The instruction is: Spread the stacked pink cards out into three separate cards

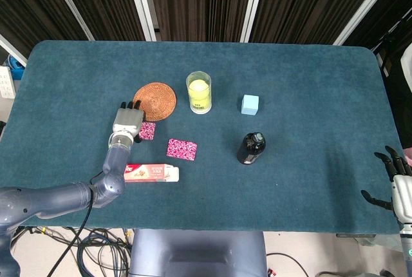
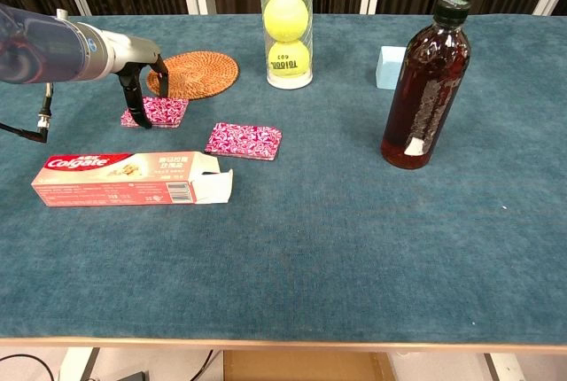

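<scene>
- Our left hand point(image 2: 135, 80) stands fingers-down on the near-left edge of a pile of pink cards point(image 2: 156, 112), fingertips touching it; whether we pinch it or only press on it we cannot tell.
- That pile lies just beyond the hand's fingertips, beside the rim of the woven coaster point(image 2: 193, 74).
- A second pink patch, the separated pink card point(image 2: 244, 141), lies to the right of the hand and a little nearer to us, apart from the pile. We judge it to be a single card, though the edges are too small to be sure.
- We judge the step in hand to be grasping the top card of the pile under the hand; one of three is separated.
- Next, we should lift this card off the one beneath and set it down on bare desk point(image 1: 302, 84), clear of the Colgate toothpaste box point(image 2: 133, 178) lying near the hand.
- Our right hand point(image 1: 398, 183) hangs at the near right corner of the desk, fingers spread and holding nothing.
</scene>
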You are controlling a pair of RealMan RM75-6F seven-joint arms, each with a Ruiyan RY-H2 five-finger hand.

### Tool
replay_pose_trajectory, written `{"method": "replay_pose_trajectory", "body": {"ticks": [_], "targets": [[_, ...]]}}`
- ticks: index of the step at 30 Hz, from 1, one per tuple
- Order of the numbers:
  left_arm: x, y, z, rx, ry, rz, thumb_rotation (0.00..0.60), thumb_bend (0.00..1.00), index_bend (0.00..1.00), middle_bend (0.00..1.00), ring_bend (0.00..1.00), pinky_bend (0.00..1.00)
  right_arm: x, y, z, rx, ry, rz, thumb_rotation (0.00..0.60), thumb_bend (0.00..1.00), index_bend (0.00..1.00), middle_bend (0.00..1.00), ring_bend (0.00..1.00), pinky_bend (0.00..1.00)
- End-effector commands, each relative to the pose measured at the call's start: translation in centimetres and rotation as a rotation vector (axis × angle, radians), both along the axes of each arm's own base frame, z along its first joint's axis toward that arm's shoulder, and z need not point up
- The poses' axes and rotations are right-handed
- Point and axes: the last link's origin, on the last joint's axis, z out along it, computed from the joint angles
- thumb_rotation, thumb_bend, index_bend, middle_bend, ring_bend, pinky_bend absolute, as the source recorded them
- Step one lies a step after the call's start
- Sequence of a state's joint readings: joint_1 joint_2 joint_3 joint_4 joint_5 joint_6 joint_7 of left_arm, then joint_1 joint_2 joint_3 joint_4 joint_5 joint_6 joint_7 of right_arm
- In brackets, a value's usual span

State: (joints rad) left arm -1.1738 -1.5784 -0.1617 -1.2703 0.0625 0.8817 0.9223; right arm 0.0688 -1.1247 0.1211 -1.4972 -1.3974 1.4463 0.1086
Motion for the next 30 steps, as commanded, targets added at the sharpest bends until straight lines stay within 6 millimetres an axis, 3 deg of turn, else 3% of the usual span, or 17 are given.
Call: {"method": "replay_pose_trajectory", "body": {"ticks": [1,22,30], "targets": [[0.1,0.0,0.1,0.001,0.002,-0.003,0.600,0.25,0.46,0.09,0.00,0.00,0.0,0.0,0.0,0.002,-0.001,-0.003,0.600,0.11,0.18,0.06,0.13,0.24],[0.4,0.0,0.8,0.009,-0.010,0.007,0.600,0.26,0.48,0.10,0.00,0.00,0.0,0.1,0.1,-0.002,-0.002,-0.001,0.600,0.11,0.18,0.06,0.13,0.24],[2.1,-0.1,1.5,0.016,-0.048,-0.014,0.600,0.26,0.48,0.11,0.00,0.00,0.1,0.1,0.1,-0.001,-0.004,0.000,0.600,0.11,0.18,0.06,0.13,0.24]]}}
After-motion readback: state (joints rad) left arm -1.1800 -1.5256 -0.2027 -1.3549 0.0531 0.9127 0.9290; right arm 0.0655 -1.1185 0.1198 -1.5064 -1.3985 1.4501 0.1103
